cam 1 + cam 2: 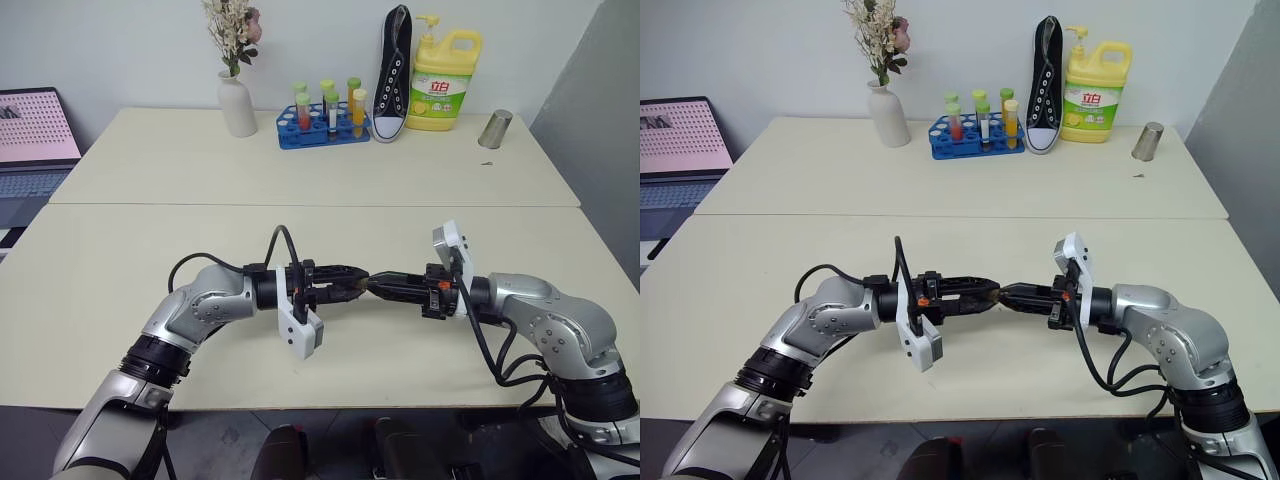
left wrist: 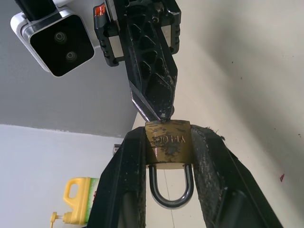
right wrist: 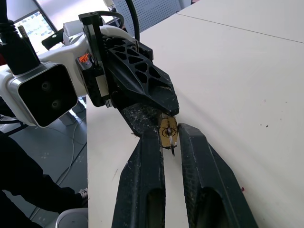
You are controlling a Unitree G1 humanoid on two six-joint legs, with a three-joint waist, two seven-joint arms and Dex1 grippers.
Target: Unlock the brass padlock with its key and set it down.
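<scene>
The brass padlock [image 2: 167, 145] is clamped by its body between the fingers of my left gripper [image 1: 354, 286], held above the near table. Its silver shackle [image 2: 171, 192] points back toward the left wrist. My right gripper [image 1: 379, 286] comes in level from the opposite side, and its tips meet the padlock's end face. In the right wrist view the padlock [image 3: 168, 133] sits just past the right gripper [image 3: 171, 137]. A thin silver key [image 3: 172, 151] sticks out of it between the nearly closed fingers.
Both hands hover over the near half of the cream table [image 1: 150, 250]. At the far edge stand a white vase with flowers [image 1: 238, 105], a blue rack of tubes [image 1: 325, 125], a black sneaker [image 1: 395, 75], a yellow detergent bottle [image 1: 443, 85] and a metal cup [image 1: 494, 129]. A laptop [image 1: 35, 140] sits at far left.
</scene>
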